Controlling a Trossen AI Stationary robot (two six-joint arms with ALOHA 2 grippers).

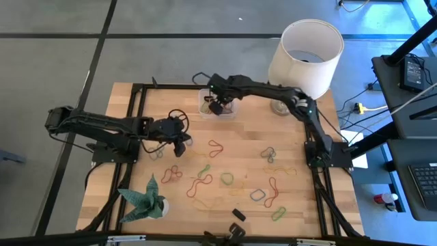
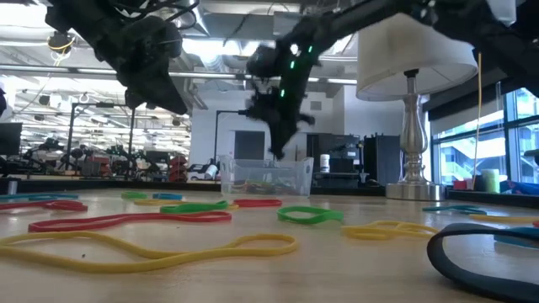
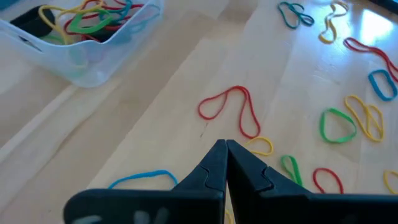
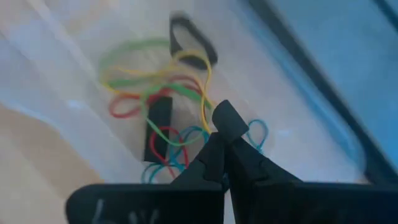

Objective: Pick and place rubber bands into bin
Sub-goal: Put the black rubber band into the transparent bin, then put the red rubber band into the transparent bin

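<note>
Right tool (image 1: 217, 106) over bin (image 1: 228, 111), beside white lampshade (image 1: 305, 48); rubber bands (image 1: 217, 147) scattered nearby.

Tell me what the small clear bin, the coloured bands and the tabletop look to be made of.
The small clear rectangular bin looks like thin glossy plastic: the bands inside show through its walls. The thin coloured rubber bands look like matte elastic rubber, lying limp in twisted loops. The pale tabletop looks like smooth finished wood, judging by its plank seams and grain, though it may be laminate.

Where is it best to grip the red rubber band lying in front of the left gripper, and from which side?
Probably from straight above, at the narrow bend of the red rubber band. It lies flat on the table, folded, so both strands run close there.
</note>
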